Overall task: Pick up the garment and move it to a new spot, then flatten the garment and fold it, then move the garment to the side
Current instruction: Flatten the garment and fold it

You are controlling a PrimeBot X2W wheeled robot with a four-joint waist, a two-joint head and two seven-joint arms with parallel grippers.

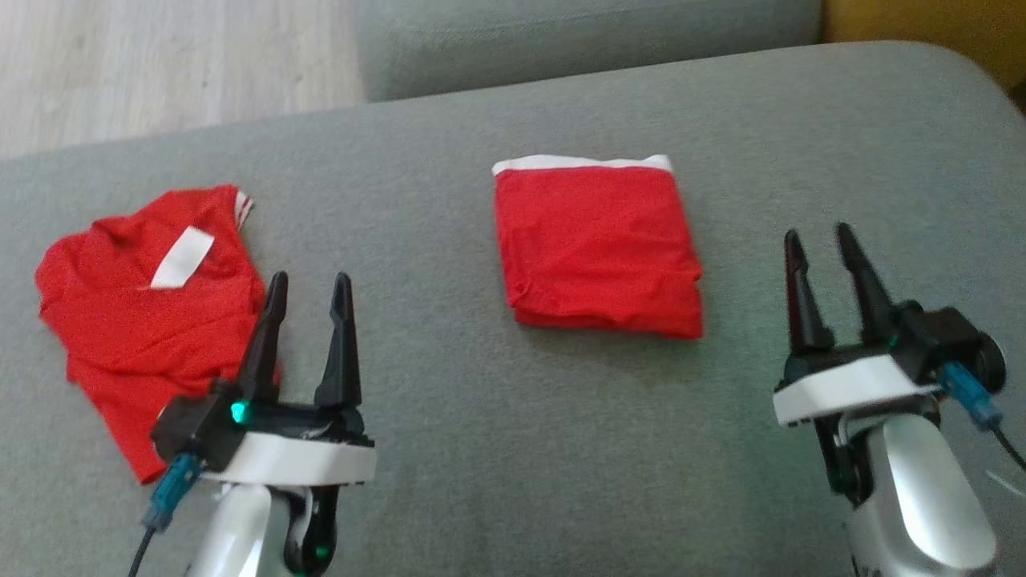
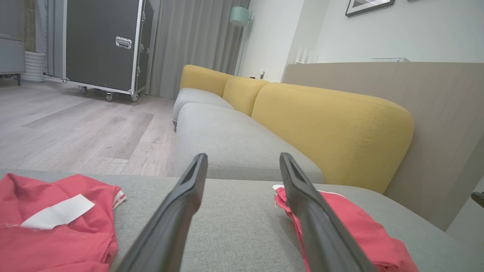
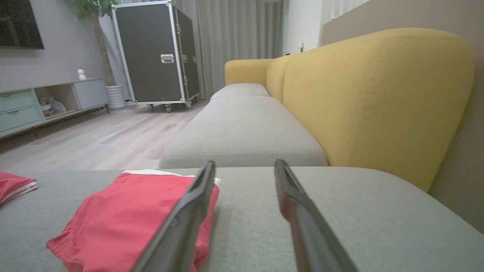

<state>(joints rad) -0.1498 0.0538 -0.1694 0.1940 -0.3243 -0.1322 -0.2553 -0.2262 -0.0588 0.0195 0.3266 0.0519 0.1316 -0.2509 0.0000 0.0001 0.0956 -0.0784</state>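
Head view: a folded garment (image 1: pixel 597 248), a neat red rectangle with a white edge at its far side, lies mid-seat on the grey sofa seat (image 1: pixel 513 449). A crumpled garment (image 1: pixel 144 320) (also red, white label up) sits well apart at the left. The left tool (image 1: pixel 309 280) hovers open and empty by the crumpled one's right edge. The right tool (image 1: pixel 817 232), fingers apart, holds nothing to the right of the folded piece. Left wrist view: the left tool (image 2: pixel 242 156) frames bare seat between the 2 garments. Right wrist view: the right tool (image 3: pixel 244 163) is empty, with the folded garment (image 3: pixel 128 211) at its left. Folding looks done for 1 piece, though moving it aside seemingly remains, and the crumpled one appears unflattened.
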